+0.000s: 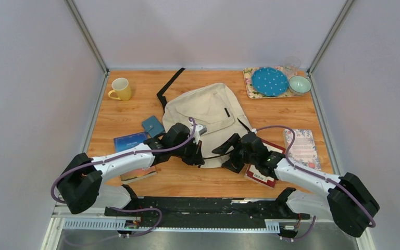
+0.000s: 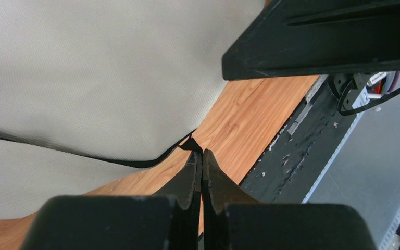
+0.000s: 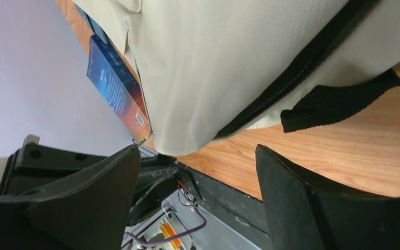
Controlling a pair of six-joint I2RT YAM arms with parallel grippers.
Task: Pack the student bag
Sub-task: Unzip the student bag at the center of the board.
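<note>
The student bag is a cream backpack with black straps, lying flat in the middle of the wooden table. My left gripper is at its near edge. In the left wrist view the gripper is shut, pinching a small black pull tab at the end of the bag's black zipper line; the cream fabric fills the upper left of the view. My right gripper is just right of it, open and empty. In the right wrist view its jaws stand wide apart below the bag's corner and a black tab.
A blue book and a teal wallet lie left of the bag. A red book lies under my right arm, with a floral book beside it. A yellow mug is back left. A tray with a blue plate, a bowl and a glass is back right.
</note>
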